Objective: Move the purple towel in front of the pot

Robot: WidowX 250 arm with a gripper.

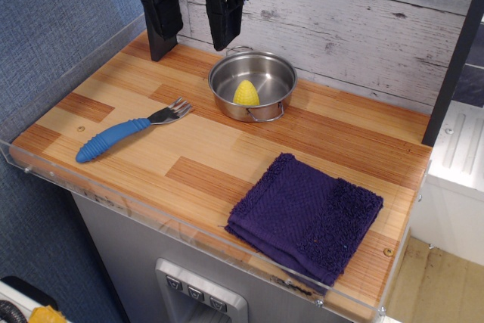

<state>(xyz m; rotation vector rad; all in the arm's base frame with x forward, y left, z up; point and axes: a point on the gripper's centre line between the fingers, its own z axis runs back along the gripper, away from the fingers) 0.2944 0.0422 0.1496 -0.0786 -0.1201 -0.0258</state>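
Note:
The purple towel [306, 217] lies folded flat at the front right of the wooden table top, near its front edge. The steel pot [252, 85] stands at the back middle, with a yellow object [246, 94] inside it. My gripper [193, 41] hangs at the back left, above the table and just left of the pot. Its two black fingers [162, 24] are spread apart with nothing between them. It is well away from the towel.
A fork with a blue handle [121, 132] lies at the left of the table. A clear plastic rim [189, 221] runs along the front and left edges. A grey plank wall [363, 20] stands behind.

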